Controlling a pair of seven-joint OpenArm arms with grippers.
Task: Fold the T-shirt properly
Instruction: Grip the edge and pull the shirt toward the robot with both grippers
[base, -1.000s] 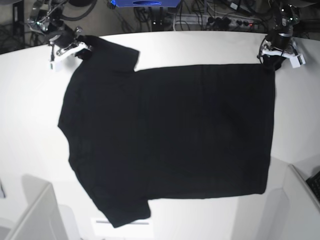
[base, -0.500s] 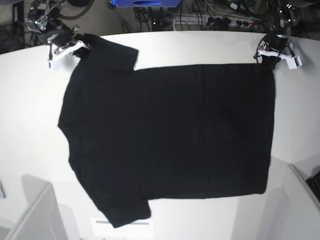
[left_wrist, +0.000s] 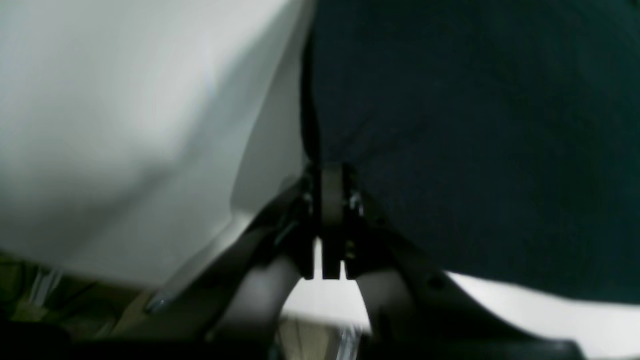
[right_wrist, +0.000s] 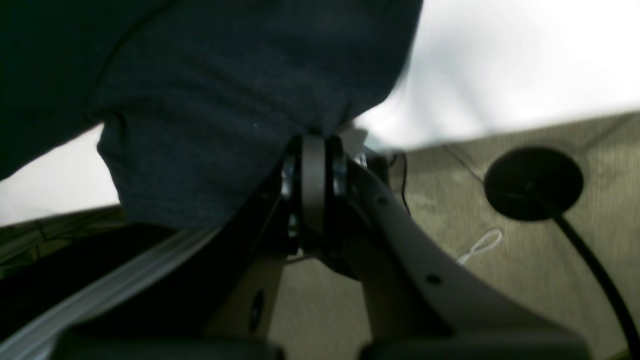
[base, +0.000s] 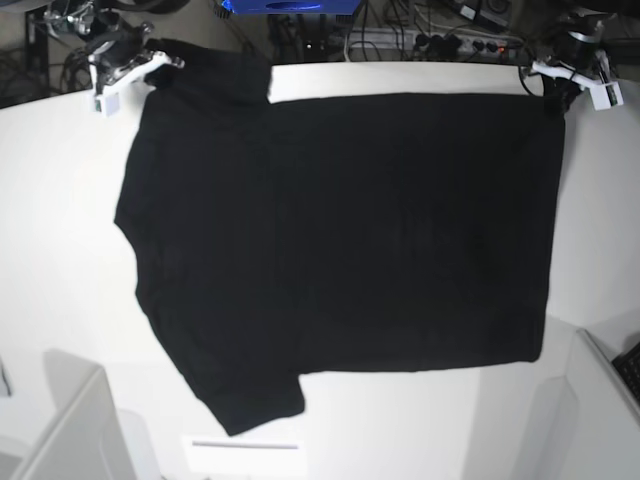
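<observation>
A: The T-shirt (base: 340, 250) is lying spread across the white table (base: 60, 250), plain black side up, with its far edge lifting off the table at both far corners.

B: And the right claw (base: 150, 66) is pinching together on the T-shirt's far shoulder; in the right wrist view the cloth (right_wrist: 225, 100) is bunching right into the closed right claw (right_wrist: 313, 145).

A: Over at the other far corner the left claw (base: 558, 78) is clamping the T-shirt's hem corner. The left wrist view is showing the left claw (left_wrist: 332, 172) shut tight on the dark fabric (left_wrist: 475, 125).

B: The near sleeve is resting flat by the table's near edge.
</observation>
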